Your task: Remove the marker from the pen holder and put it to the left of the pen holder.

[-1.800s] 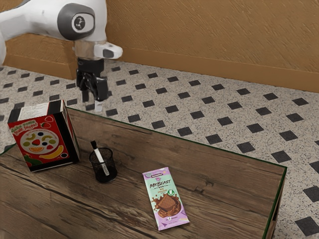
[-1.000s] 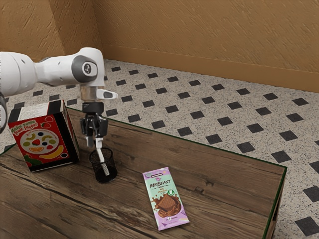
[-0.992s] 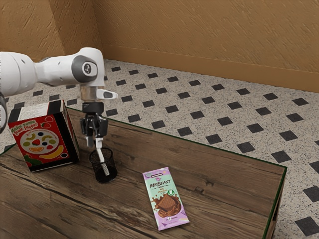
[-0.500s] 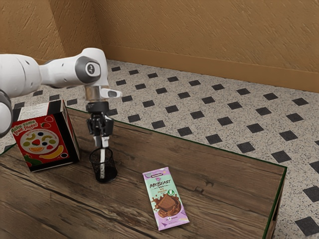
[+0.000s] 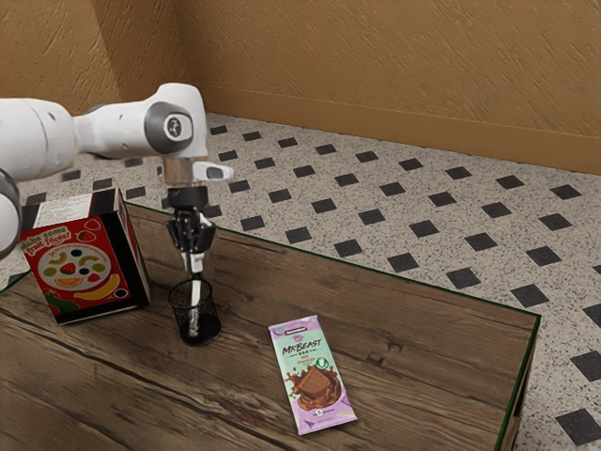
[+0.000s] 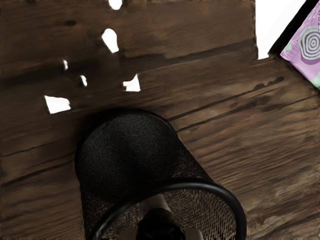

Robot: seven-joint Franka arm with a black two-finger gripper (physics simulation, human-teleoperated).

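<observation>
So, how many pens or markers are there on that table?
1. The white marker is inside the black mesh pen holder, with its upper end gripped by the robot's gripper. Another could be hidden behind the red box.

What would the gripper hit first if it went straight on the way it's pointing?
The gripper points down and looks shut on the marker, so the pen holder would likely come first: its floor under the marker, or its rim at the fingers. Which of the two, I can't tell.
</observation>
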